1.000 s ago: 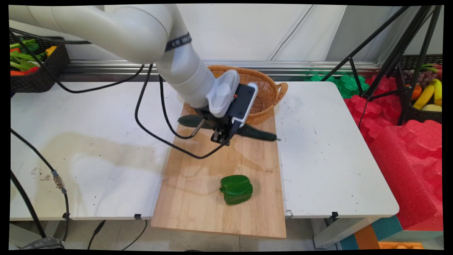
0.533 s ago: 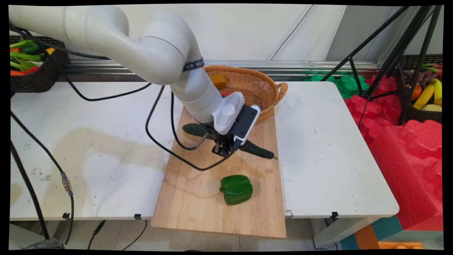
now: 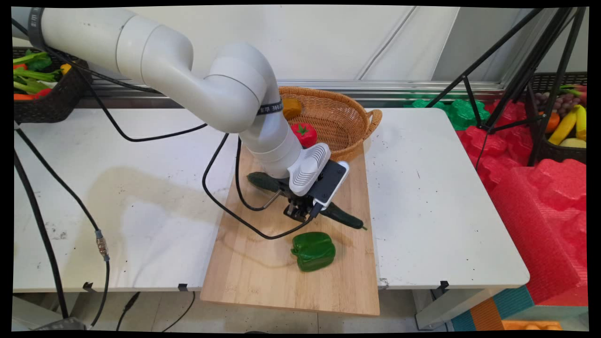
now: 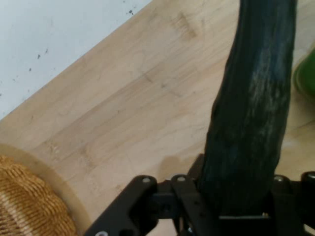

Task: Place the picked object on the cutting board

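Observation:
My gripper (image 3: 300, 215) is shut on a long dark green cucumber (image 3: 345, 217), holding it near its middle just above the wooden cutting board (image 3: 263, 263). The cucumber's two ends stick out left (image 3: 260, 180) and right of the hand. In the hand view the cucumber (image 4: 253, 113) rises from between the jaws across the board (image 4: 123, 113). A green bell pepper (image 3: 313, 251) lies on the board just in front of the gripper; its edge shows at the hand view's right (image 4: 306, 73).
A wicker basket (image 3: 350, 119) stands at the board's far end, holding a red tomato (image 3: 304, 134) and an orange fruit (image 3: 291, 107). Black cables hang from the arm over the board's left part. A black crate of vegetables (image 3: 42, 87) sits at the far left. Tripod legs (image 3: 512, 80) stand right.
The arm has carried the cucumber toward the near side and lower, away from the basket and close to the bell pepper. The tomato in the basket is now uncovered.

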